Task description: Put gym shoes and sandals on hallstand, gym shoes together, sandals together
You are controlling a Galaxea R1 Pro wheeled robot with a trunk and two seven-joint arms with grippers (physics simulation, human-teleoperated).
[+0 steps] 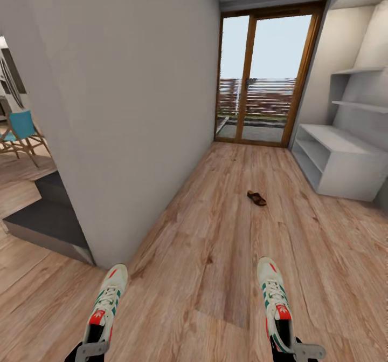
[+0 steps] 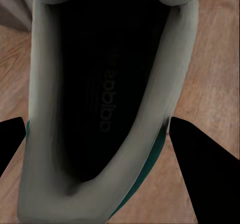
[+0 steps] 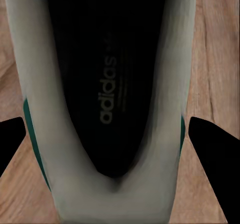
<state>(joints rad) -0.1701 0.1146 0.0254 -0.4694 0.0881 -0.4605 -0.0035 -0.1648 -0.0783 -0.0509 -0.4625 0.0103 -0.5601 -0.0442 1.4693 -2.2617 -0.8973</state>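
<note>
Head view looks down a corridor toward a wood-framed glass door point(image 1: 264, 73) at the far end. At the near left edge the left gripper point(image 1: 91, 349) holds one gym shoe point(image 1: 106, 302) by its heel, toe pointing away; at the near right the right gripper point(image 1: 299, 349) holds the other gym shoe point(image 1: 275, 302) the same way. The two shoes are well apart, one on each side of the view, both over the wooden floor point(image 1: 215, 254).

In the left wrist view the left gripper's dark fingers point(image 2: 200, 169) sit on either side of the shoe's heel point(image 2: 100, 108), closed narrowly against its sides, with the dark insole facing the camera. The right wrist view shows the same: fingers point(image 3: 212, 154) pressed to both sides of the other shoe's heel point(image 3: 107, 83), with its printed insole in sight.

Farther along the floor, near the middle and a little right, a single dark brown sandal point(image 1: 257, 198) lies flat. Beyond it, against the right wall, stands the pale grey shoe rack point(image 1: 337, 159) with its open shelf slots, and two wall shelves point(image 1: 358, 87) above it. A grey wall point(image 1: 124, 108) runs along the left; past its near edge a blue chair point(image 1: 21, 132) stands in another room.
</note>
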